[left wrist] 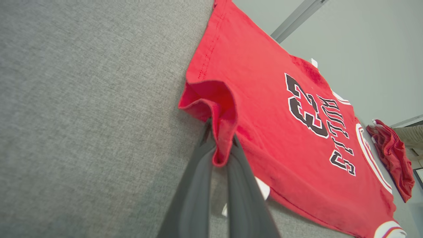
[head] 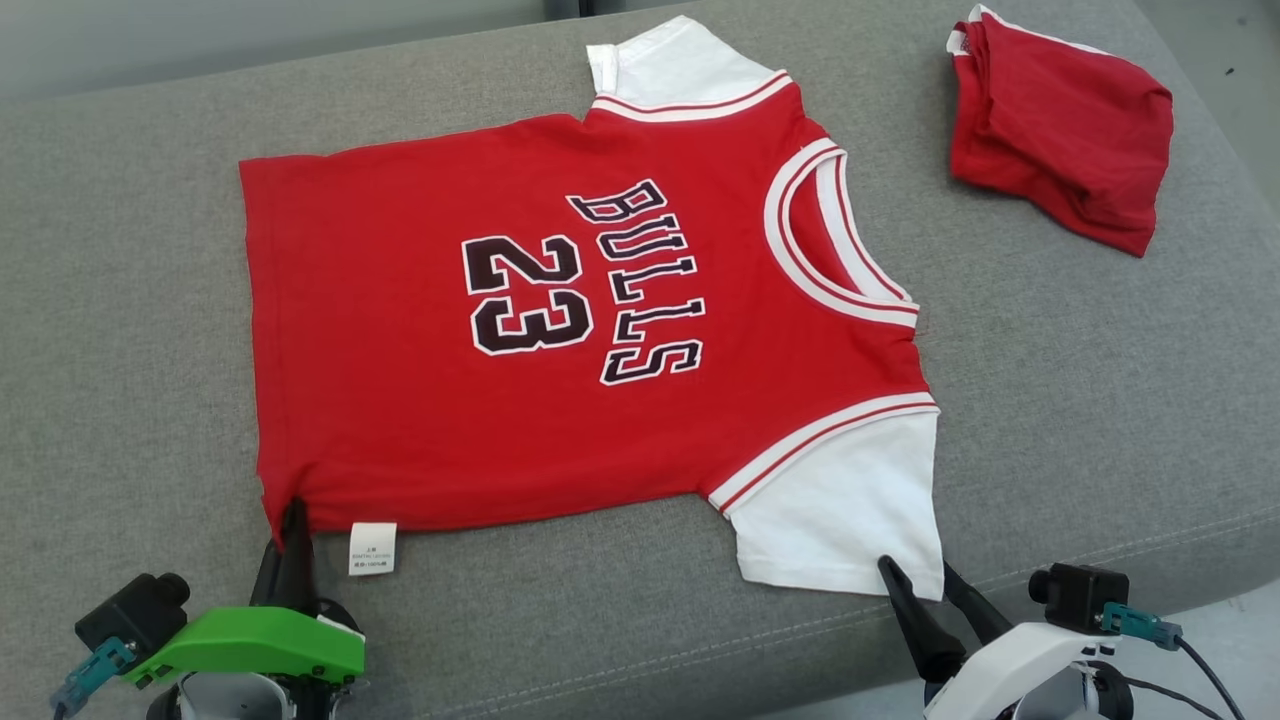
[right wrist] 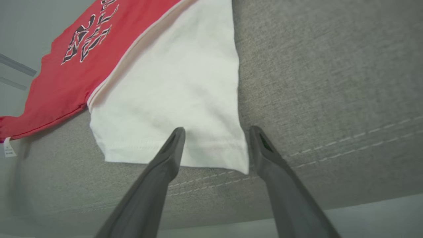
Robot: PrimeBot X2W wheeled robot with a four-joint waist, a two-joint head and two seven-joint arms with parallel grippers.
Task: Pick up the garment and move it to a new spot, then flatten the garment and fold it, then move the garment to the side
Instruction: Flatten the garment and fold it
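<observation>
The garment is a red jersey with white sleeves and black "BULLS 23" print, spread flat on the grey cushion. My left gripper is shut on the jersey's near hem corner, and the left wrist view shows the red cloth bunched between the two fingers. My right gripper stands open at the near white sleeve, one finger over the sleeve's hem and the other just past its corner on the cushion.
A second red garment lies crumpled at the cushion's far right. A white care label sticks out from the jersey's near side seam. The cushion's stitched front edge runs just below the right gripper, with floor beyond.
</observation>
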